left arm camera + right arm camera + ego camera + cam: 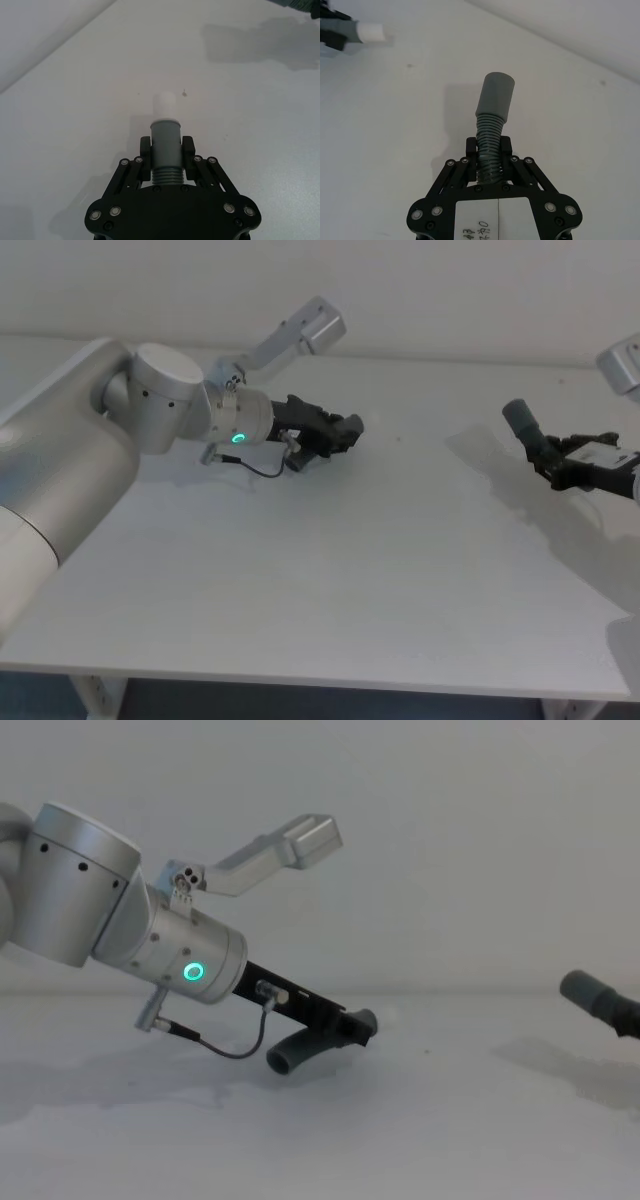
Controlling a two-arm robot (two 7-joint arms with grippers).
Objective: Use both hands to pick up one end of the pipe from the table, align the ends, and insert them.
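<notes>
- White matte table (330, 580) is spreading broad beneath both arms, with a plain pale wall behind it.
- Left gripper (166, 148) is clamping the darker hose (293, 1056) on its smooth collar. The white tip (164, 106) is projecting forward, free of the fingers, toward the table's middle.
- In the chest view, the darker hose's loose tail is curving down behind this gripper, close to the surface. Whether it is touching cannot be told.
- Right gripper (489, 148) is gripping the lighter hose (489, 162) on its ribs. The wide grey cuff (496, 97) is standing clear of the fingers, raised above the table at the right side and leaning slightly off the gripper's axis.
- The 2 ends are sitting well apart, facing roughly toward each other but not on 1 line.
- Step in hand, as judged: aligning, with insertion not yet begun.
- Handling note: both arms should be closing the gap slowly, matching height and axis before contact, so that the tip is entering the cuff squarely.
- Risk note: the ribbed length between the right fingers and the cuff is likely flexing under load. Pushing straight along the axis, with both grips kept firm, is advisable.
</notes>
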